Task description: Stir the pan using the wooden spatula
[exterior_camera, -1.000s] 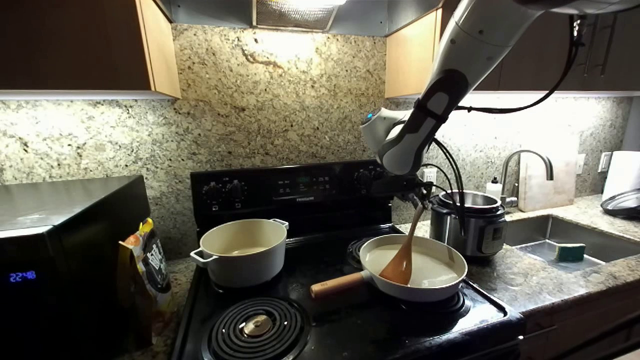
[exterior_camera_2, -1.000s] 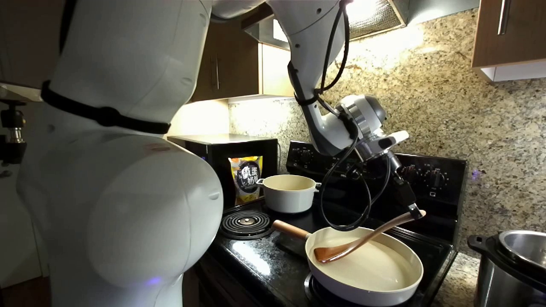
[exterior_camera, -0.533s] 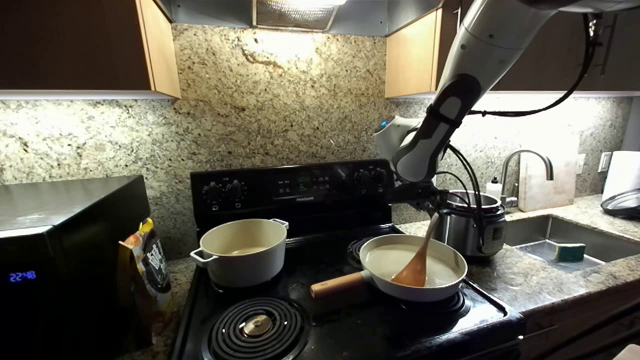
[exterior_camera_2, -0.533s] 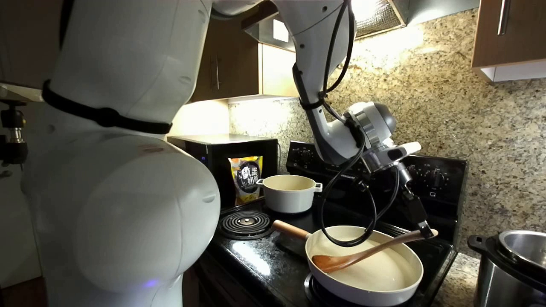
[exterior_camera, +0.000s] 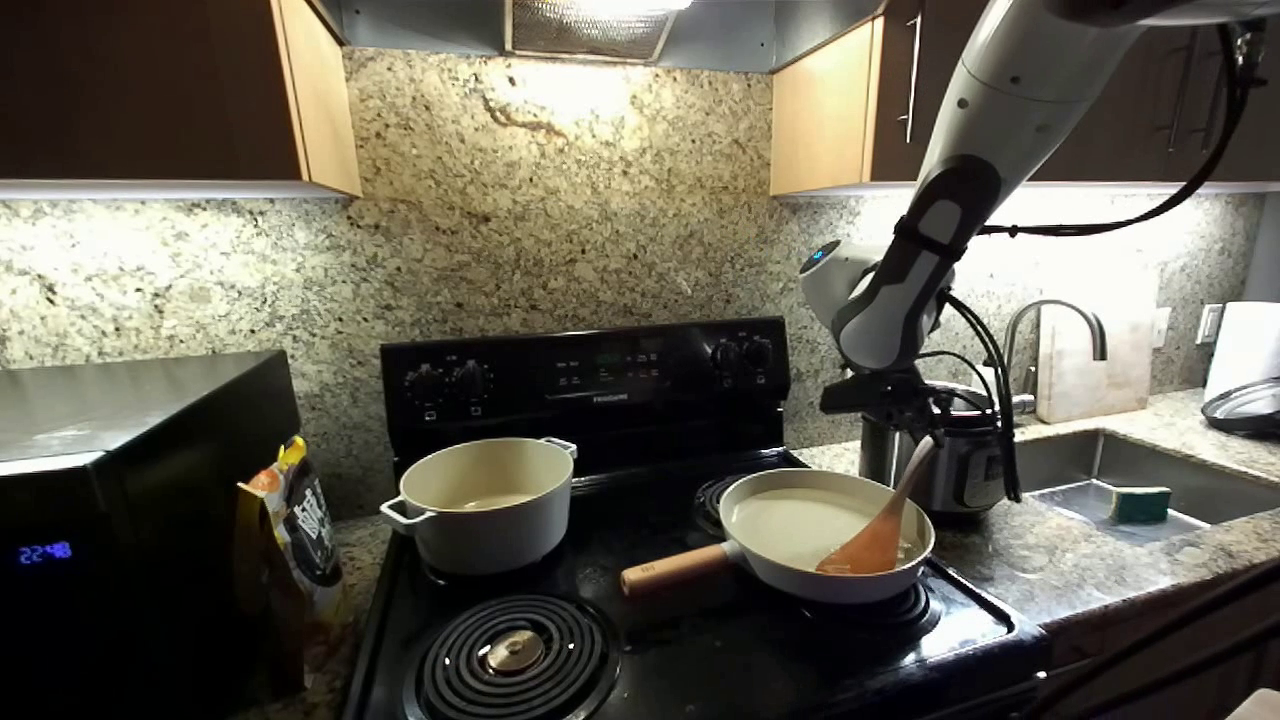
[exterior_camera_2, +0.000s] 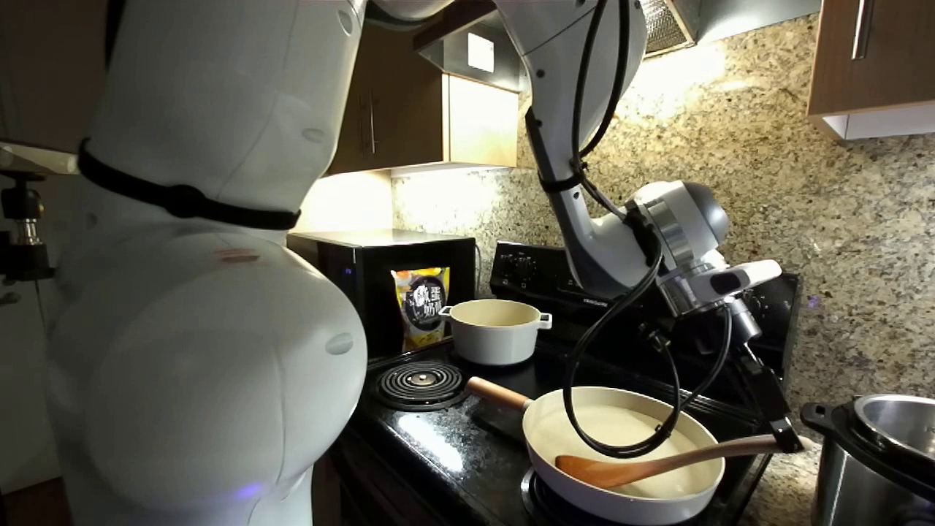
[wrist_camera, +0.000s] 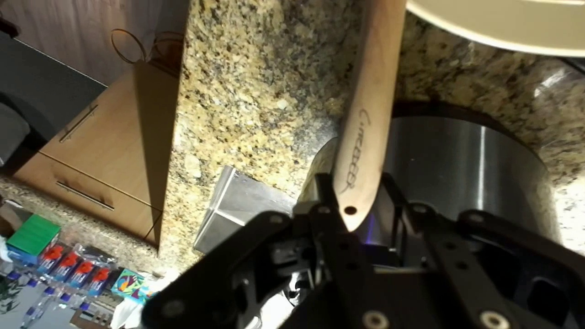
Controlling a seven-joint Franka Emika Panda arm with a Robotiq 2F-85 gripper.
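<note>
The cream-white pan (exterior_camera: pixel 780 520) stands on the stove's front right burner, its wooden handle pointing left; it also shows in an exterior view (exterior_camera_2: pixel 613 409). A pale liquid seems to lie in it. The orange-brown wooden spatula (exterior_camera: pixel 872 545) has its blade down inside the pan, near the front side (exterior_camera_2: pixel 610 471). Its shaft leans over the rim toward the steel pot. My gripper (exterior_camera: pixel 925 428) is shut on the spatula's handle end, just outside the pan rim (exterior_camera_2: pixel 787 435). In the wrist view the handle (wrist_camera: pixel 370 105) sits between the two fingertips (wrist_camera: pixel 358 187).
The steel pot (exterior_camera: pixel 970 470) stands right of the stove, close behind my gripper; it fills the right of the wrist view (wrist_camera: pixel 457 155). A two-handled cream pot (exterior_camera: pixel 490 540) stands at the back left burner. A cable loop (exterior_camera_2: pixel 570 394) hangs from the arm before the pan.
My gripper has moved rightward and lower in both exterior views, taking the spatula along. The blade has slid across the pan toward its front right, and the shaft leans flatter. The pan has not moved.
</note>
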